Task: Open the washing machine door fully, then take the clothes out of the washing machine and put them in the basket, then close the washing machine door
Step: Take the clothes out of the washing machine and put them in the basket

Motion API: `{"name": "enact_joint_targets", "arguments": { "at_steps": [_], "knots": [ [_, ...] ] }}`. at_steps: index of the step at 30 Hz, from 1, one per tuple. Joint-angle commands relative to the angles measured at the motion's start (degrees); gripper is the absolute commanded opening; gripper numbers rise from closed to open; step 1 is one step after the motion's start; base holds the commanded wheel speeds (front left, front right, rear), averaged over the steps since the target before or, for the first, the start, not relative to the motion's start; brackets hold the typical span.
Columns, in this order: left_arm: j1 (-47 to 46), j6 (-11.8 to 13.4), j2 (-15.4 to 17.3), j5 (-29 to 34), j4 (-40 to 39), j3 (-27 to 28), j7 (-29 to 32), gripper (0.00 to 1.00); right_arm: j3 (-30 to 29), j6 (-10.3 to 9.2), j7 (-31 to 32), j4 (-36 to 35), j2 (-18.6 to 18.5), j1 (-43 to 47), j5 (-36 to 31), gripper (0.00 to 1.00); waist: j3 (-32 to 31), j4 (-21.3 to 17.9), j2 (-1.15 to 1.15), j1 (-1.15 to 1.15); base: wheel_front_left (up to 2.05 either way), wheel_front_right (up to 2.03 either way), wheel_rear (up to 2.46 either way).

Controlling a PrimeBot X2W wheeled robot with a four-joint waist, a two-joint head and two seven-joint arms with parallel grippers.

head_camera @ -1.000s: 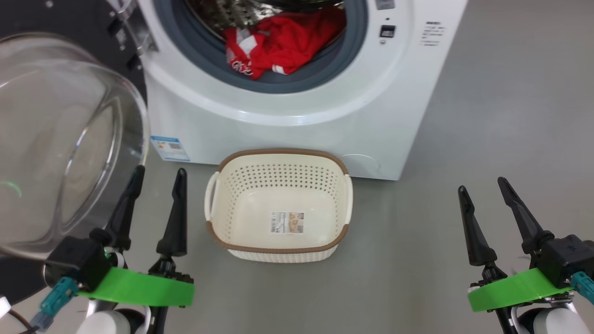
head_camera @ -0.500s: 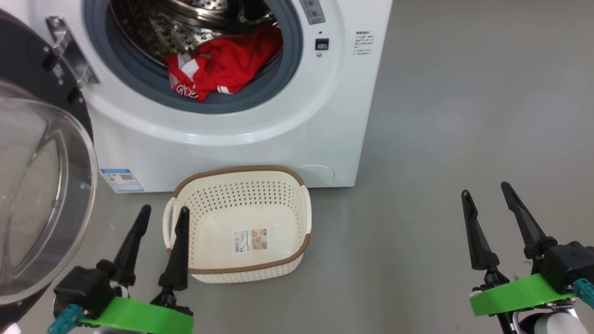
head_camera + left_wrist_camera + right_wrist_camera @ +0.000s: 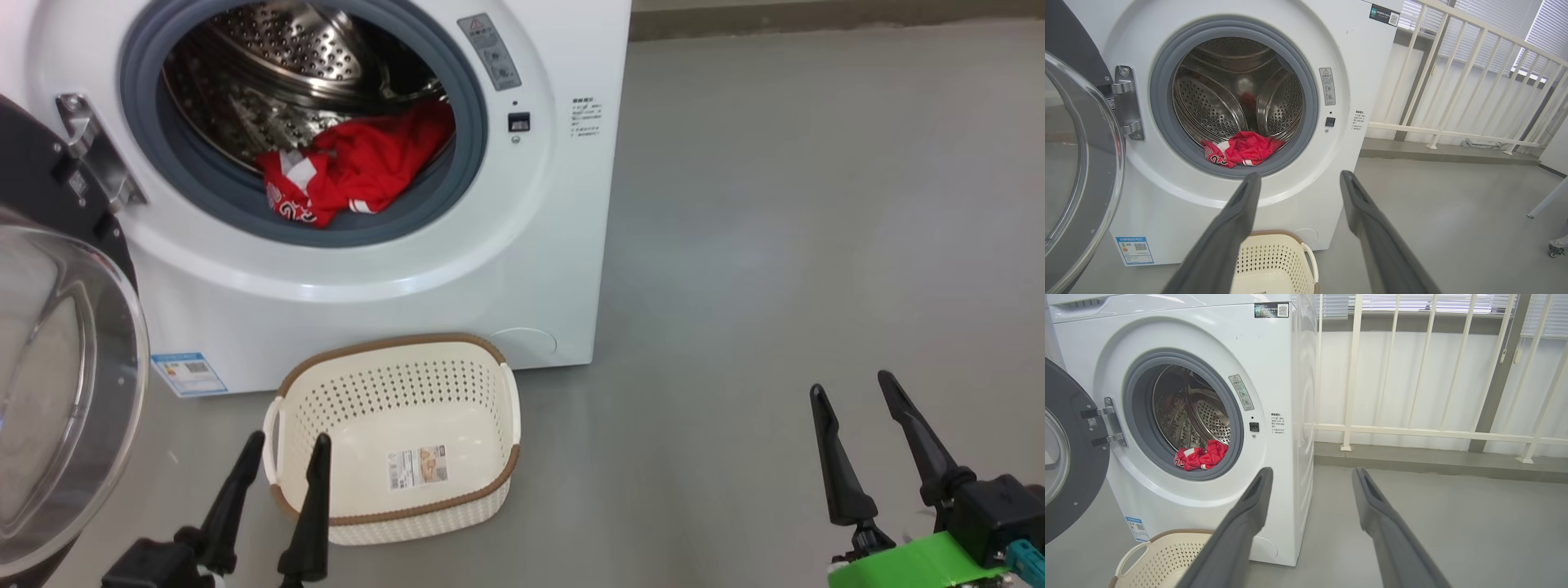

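The washing machine point(image 3: 367, 286) stands on the grey floor point(image 3: 775, 245) with its drum opening exposed. The washing machine door point(image 3: 57, 384) is swung out to the left on its hinge point(image 3: 90, 147), well clear of the opening, so the opening step is judged complete. The basket point(image 3: 384, 343) is set on the floor just in front of the machine's base and holds no garment. The clothes point(image 3: 359, 167) lie bunched at the lower front of the steel drum point(image 3: 269, 73), against the grey rubber ring point(image 3: 384, 233). The removal step is judged to be in hand but not yet begun.

The left gripper point(image 3: 288, 441) is held low by the basket's left end, its fingers spread wide with nothing between them. The right gripper point(image 3: 851, 384) is held well apart to the right over bare floor, likewise wide and empty.

For the next move, one gripper is to be raised, advanced through the opening, and closed on a fold of red fabric. The fabric is then to be lifted over the rubber ring, where snagging is possible, and released above the basket.

A blue-bordered label point(image 3: 188, 374) with a code square is fixed low on the machine front. A paper label point(image 3: 418, 467) lies on the basket floor. A grey warning sticker point(image 3: 490, 51) bearing a red triangle is placed beside the opening, with a block of small print point(image 3: 586, 118) to its right. White lettering is seen on the clothes. No wording or brand can be read.
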Motion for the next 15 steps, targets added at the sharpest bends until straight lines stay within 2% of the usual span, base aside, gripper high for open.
{"name": "enact_joint_targets", "arguments": {
  "at_steps": [1,15],
  "knots": [
    [-0.3,-0.1,1.3,0.8,-1.7,2.2,-0.7,1.00,1.0,0.35,-0.5,-1.7,-0.6,0.0,-0.2,1.00,-1.3,-0.9,0.00,0.00,0.00,0.00,0.00],
    [3.7,1.5,1.0,2.1,-2.7,2.8,-0.9,1.00,0.2,0.35,-0.8,-3.8,-0.6,3.7,0.1,1.00,-3.6,-2.2,0.00,0.00,0.00,0.00,0.00]
  ]
}}
